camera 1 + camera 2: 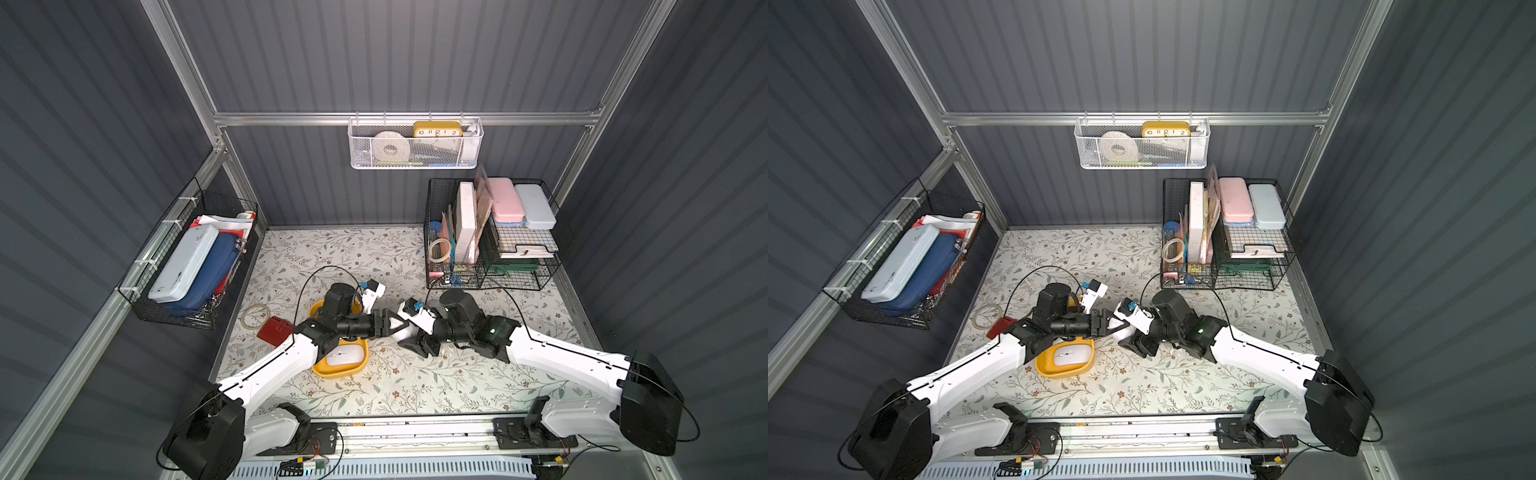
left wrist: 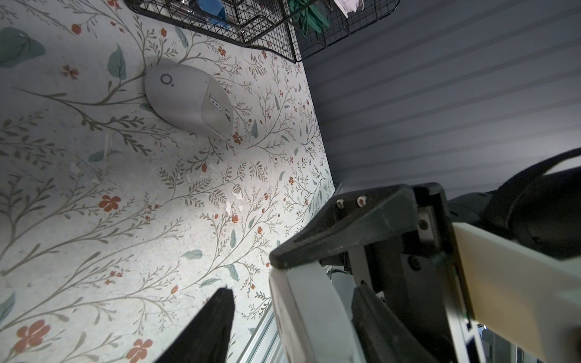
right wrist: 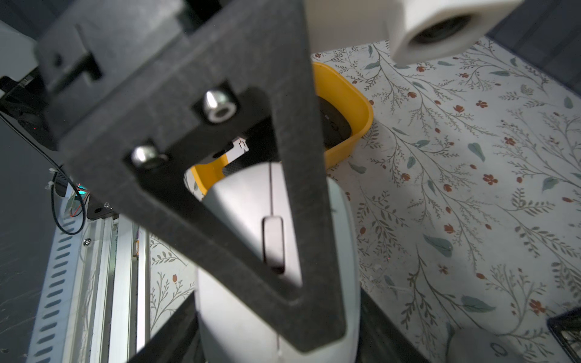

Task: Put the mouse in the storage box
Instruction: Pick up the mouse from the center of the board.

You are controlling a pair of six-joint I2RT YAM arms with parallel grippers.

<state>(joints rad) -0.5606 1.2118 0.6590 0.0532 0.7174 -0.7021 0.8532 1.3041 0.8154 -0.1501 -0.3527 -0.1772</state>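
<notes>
My two grippers meet over the middle of the table. A white mouse [image 3: 242, 204] hangs between them, with my right gripper [image 3: 276, 330] shut on its sides. My left gripper [image 2: 292, 314] stands open around the same mouse [image 2: 311, 314]: one finger [image 2: 220, 317] is clear of it, while the opposite jaw lies close against it. In both top views the held mouse [image 1: 411, 329] [image 1: 1122, 332] shows just right of the yellow storage box [image 1: 332, 372] [image 1: 1054, 372]. That box [image 3: 345, 91] holds a second white mouse [image 1: 344, 356] and a black one [image 3: 333, 125].
A grey mouse [image 2: 188, 100] lies on the floral mat near the black wire baskets [image 1: 490, 249]. A red box [image 1: 274, 330] and a cable coil [image 1: 254, 316] sit left of the storage box. A wire basket [image 1: 187, 270] hangs on the left wall, a white mesh basket [image 1: 415, 145] at the back.
</notes>
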